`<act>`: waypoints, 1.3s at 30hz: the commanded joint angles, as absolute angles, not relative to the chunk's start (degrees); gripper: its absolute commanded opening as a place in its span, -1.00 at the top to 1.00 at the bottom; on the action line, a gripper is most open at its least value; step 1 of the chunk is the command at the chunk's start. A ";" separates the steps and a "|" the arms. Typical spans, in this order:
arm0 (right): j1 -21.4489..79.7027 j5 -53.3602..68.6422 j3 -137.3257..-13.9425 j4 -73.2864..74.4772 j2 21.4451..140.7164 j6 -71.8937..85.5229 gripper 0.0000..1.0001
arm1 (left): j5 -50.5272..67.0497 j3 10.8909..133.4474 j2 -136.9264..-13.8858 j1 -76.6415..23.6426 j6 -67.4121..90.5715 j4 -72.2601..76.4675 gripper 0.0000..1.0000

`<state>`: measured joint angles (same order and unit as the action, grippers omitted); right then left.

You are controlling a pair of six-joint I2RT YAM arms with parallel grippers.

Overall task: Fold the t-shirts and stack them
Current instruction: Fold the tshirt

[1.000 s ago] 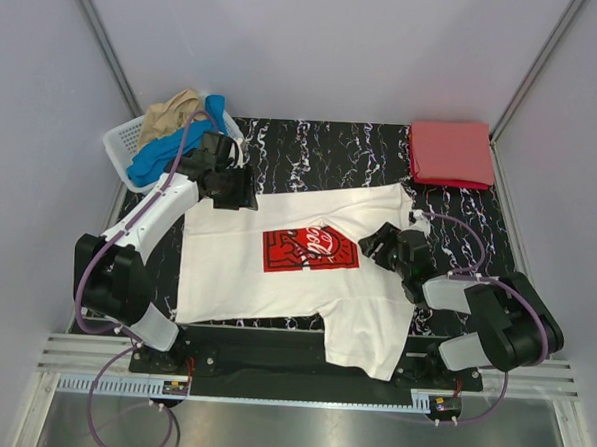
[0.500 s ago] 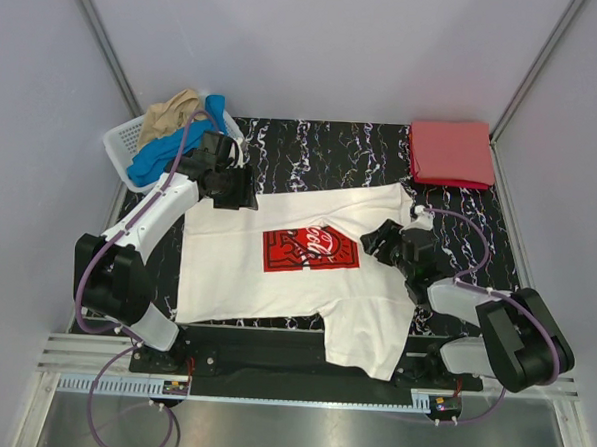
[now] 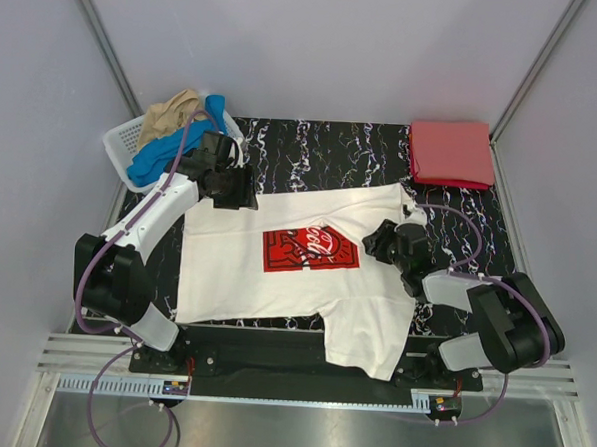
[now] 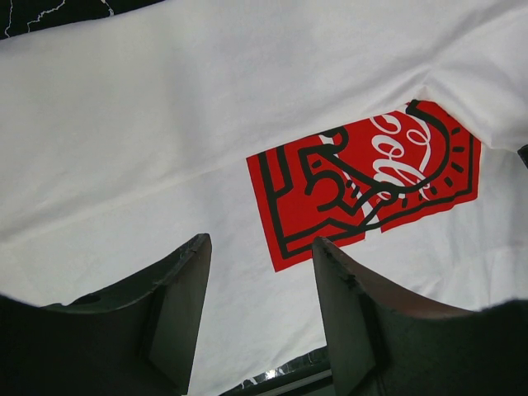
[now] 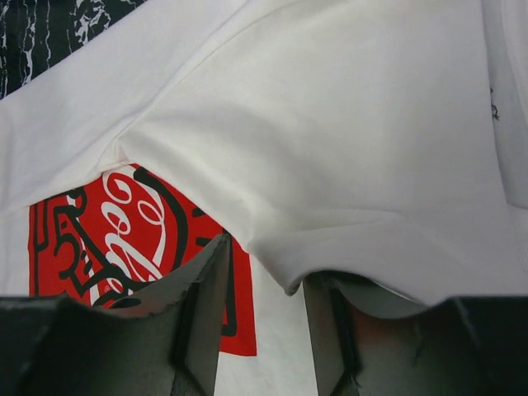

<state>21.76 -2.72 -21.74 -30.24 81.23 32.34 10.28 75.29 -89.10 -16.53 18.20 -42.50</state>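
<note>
While your left end effector (image 4: 260,242) hangs released, the white t-shirt (image 3: 236,270) lies spread on the worktop (image 3: 322,150) beneath it. Your right end effector (image 5: 266,257): also released, a shirt fold draped at its jaws.

The white t-shirt (image 3: 266,272) covers most of the middle of the surface (image 3: 322,150). The widest bare stretch is the far strip between the basket (image 3: 120,146) in the far left corner and the folded red t-shirt (image 3: 450,151) in the far right corner. The blue t-shirt (image 3: 167,155) and tan t-shirt (image 3: 172,112) are heaped in the basket and fill that corner. The left arm (image 3: 151,216) runs along the shirt's left edge. The left hand (image 3: 242,194) hangs over the shirt's far left corner, fingers apart above flat cloth. The right hand (image 3: 380,242) sits low over the shirt's right side, where a raised fold (image 5: 313,239) reaches into the gap between its fingers. The side walls (image 3: 41,170) stand close on both sides.
</note>
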 commanded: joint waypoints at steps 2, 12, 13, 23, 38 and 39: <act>22.32 -2.03 -24.26 -29.79 77.79 30.06 0.11 | 10.11 76.29 -88.59 -16.17 17.40 -40.52 -0.15; 22.24 1.67 -26.01 -26.12 75.24 35.14 0.35 | 10.11 75.94 -88.59 -16.17 17.23 -40.43 -0.15; 22.24 1.58 -26.54 -24.54 74.80 36.37 0.36 | 10.11 75.94 -88.68 -16.17 17.23 -40.43 -0.15; 22.15 -4.03 -29.09 -3.99 63.99 53.06 0.03 | 10.46 75.94 -89.12 -16.08 17.31 -40.25 -0.15; 22.15 -8.44 -34.44 2.81 70.19 47.30 0.22 | 10.28 75.15 -88.95 -16.08 17.14 -40.17 -0.16; 22.24 -8.18 -35.15 2.64 71.79 46.94 0.31 | 10.20 75.06 -89.03 -16.08 17.14 -40.25 -0.16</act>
<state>21.76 -6.63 -30.63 2.63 67.96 49.67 10.28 75.26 -89.10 -16.43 17.93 -42.33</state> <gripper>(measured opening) 0.377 0.580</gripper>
